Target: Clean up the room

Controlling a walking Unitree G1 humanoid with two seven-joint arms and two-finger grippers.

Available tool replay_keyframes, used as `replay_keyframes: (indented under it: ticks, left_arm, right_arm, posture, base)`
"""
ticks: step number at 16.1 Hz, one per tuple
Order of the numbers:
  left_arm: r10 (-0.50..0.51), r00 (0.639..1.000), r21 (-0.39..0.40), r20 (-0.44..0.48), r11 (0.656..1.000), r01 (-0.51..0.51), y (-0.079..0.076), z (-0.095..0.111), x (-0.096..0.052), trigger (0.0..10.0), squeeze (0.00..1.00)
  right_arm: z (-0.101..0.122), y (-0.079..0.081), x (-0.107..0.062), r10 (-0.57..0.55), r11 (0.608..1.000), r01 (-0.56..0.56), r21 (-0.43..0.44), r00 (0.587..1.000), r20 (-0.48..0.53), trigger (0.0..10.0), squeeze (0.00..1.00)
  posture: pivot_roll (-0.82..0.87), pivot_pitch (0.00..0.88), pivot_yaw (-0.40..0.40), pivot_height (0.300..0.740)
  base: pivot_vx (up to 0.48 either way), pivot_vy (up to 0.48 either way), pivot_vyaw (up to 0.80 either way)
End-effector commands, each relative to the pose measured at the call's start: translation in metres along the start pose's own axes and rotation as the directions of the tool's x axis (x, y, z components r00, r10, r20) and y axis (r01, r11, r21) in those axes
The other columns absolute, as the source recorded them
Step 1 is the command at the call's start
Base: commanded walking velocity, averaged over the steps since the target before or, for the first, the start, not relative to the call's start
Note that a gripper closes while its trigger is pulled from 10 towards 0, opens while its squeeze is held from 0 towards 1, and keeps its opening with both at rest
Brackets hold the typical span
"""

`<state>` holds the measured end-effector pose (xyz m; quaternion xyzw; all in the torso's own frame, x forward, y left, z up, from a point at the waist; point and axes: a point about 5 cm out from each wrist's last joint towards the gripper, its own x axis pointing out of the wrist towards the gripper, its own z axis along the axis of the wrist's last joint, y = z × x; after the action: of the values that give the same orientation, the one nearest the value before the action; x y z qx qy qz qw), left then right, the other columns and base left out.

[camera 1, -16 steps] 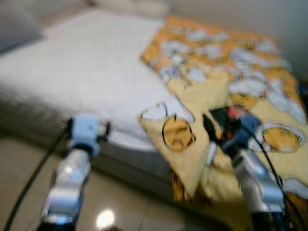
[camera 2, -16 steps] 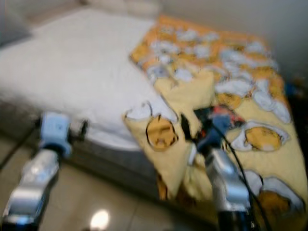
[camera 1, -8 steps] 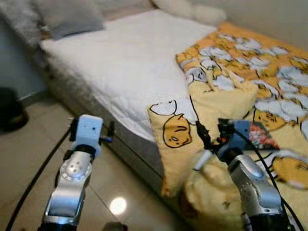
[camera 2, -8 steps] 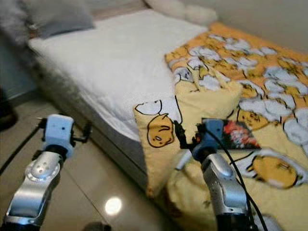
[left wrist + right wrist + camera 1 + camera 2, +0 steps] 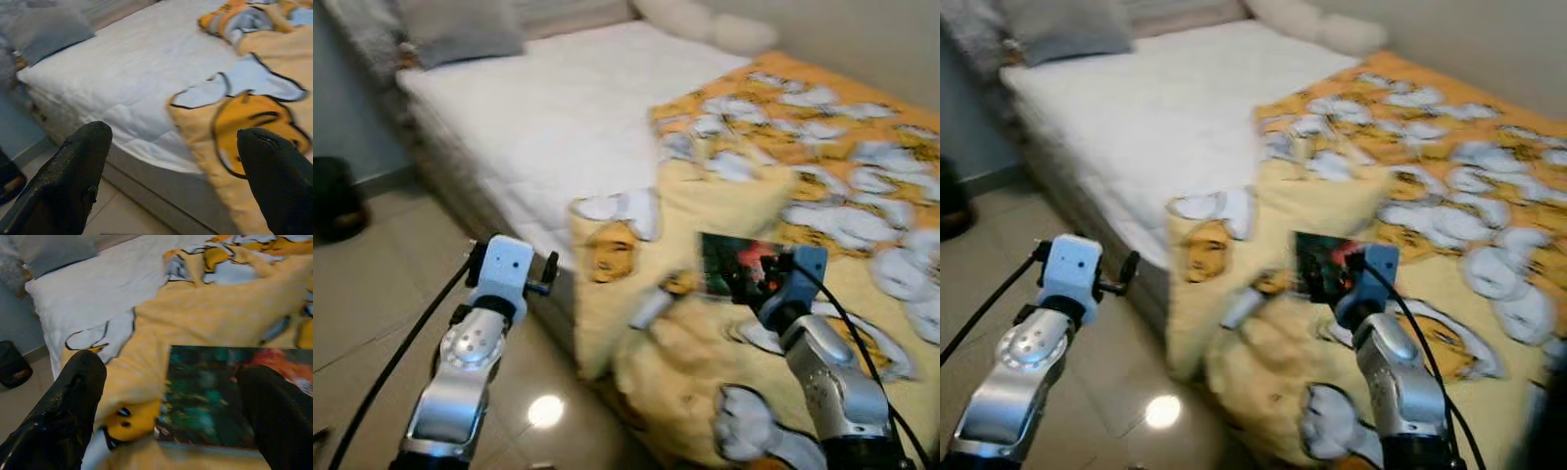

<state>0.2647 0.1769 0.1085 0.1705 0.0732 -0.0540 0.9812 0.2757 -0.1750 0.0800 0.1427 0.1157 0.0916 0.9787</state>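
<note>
Now the right hand (image 5: 166,396), fingers wide, hovers over a book (image 5: 745,269) lying flat on the yellow blanket (image 5: 724,211). Likely light, stiff; best pinched at an edge. Left hand (image 5: 171,161), open wide, waits beside the bed (image 5: 538,108).

A: What's carrying stuff?

B: Bed (image 5: 558,127) w/ white mattress cover, standing on glossy tiled floor (image 5: 372,294).

A: On the bed?

B: Yellow cartoon-print blanket (image 5: 822,166) over robot's right part, bunched at the near edge & hanging over the side. Dark green/red card or booklet (image 5: 744,269) lying flat on the blanket. Grey pillow (image 5: 460,34) at far end, white pillows (image 5: 705,22) beside it.

A: Floor?

B: Dark round object (image 5: 335,201) by the bed; blurry, can't tell what.
</note>
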Motion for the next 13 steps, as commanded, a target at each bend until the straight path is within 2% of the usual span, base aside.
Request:
replay_keyframes:
  ticks: [1,2,4,6,7,8,10,11,13]
  left_arm:
    - [-0.033,0.999,0.042,-0.006,0.999,0.033,0.000,0.000,-0.002,10.0,1.00]
    - [-0.086,0.996,0.053,-0.001,0.995,0.086,-0.003,0.001,-0.007,10.0,1.00]
    - [-0.120,0.993,0.031,-0.006,0.992,0.120,-0.003,0.000,-0.011,10.0,1.00]
    - [-0.214,0.977,0.039,0.002,0.976,0.214,-0.003,0.000,-0.012,10.0,1.00]
    - [-0.242,0.970,0.046,-0.001,0.969,0.242,-0.004,0.000,-0.012,10.0,1.00]
    - [-0.368,0.930,0.067,-0.011,0.927,0.368,-0.009,0.001,-0.012,10.0,1.00]
    - [-0.545,0.838,0.100,-0.033,0.832,0.546,-0.020,0.003,-0.015,10.0,1.00]
    - [-0.608,0.792,0.121,-0.057,0.783,0.610,-0.023,0.002,-0.016,10.0,1.00]
    - [-0.677,0.731,0.125,-0.082,0.721,0.681,-0.023,0.001,-0.017,10.0,1.00]
  right_arm:
    - [0.001,0.006,0.002,0.020,0.999,-0.020,0.025,1.000,-0.003,10.0,0.00]
    - [0.003,0.007,0.001,-0.001,0.999,0.002,0.039,1.000,-0.013,10.0,0.00]
    - [-0.002,0.003,0.002,-0.038,0.999,0.040,0.030,0.998,-0.056,10.0,0.00]
    - [-0.011,-0.009,0.005,-0.139,0.982,0.155,0.110,0.980,-0.142,10.0,0.00]
    - [-0.012,-0.010,0.007,-0.151,0.975,0.173,0.137,0.976,-0.157,10.0,0.00]
    - [-0.017,-0.012,0.017,-0.151,0.955,0.198,0.219,0.966,-0.211,10.0,0.00]
    - [-0.022,-0.015,0.031,-0.140,0.908,0.227,0.352,0.956,-0.256,10.0,0.00]
    - [-0.019,-0.015,0.039,-0.112,0.855,0.219,0.470,0.963,-0.246,10.0,0.00]
    - [-0.016,-0.019,0.049,-0.086,0.763,0.218,0.608,0.967,-0.239,10.0,0.00]
  posture:
    - [-0.04,0.000,-0.050,0.740]
    - [-0.04,0.000,-0.053,0.740]
    - [-0.04,0.000,-0.052,0.740]
    - [-0.05,0.000,-0.046,0.740]
    - [-0.05,0.000,-0.042,0.740]
    - [-0.06,0.000,-0.032,0.740]
    - [-0.06,0.000,-0.030,0.740]
    - [-0.06,0.000,-0.025,0.740]
    - [-0.05,0.000,-0.022,0.740]
  base:
    - [0.000,0.000,0.00]
    - [0.000,0.000,0.00]
    - [0.000,0.000,0.00]
    - [0.000,0.000,0.00]
    - [0.000,0.000,0.00]
    - [0.000,0.000,0.00]
    - [0.000,0.000,0.00]
    - [0.000,0.000,0.00]
    - [0.000,0.000,0.00]
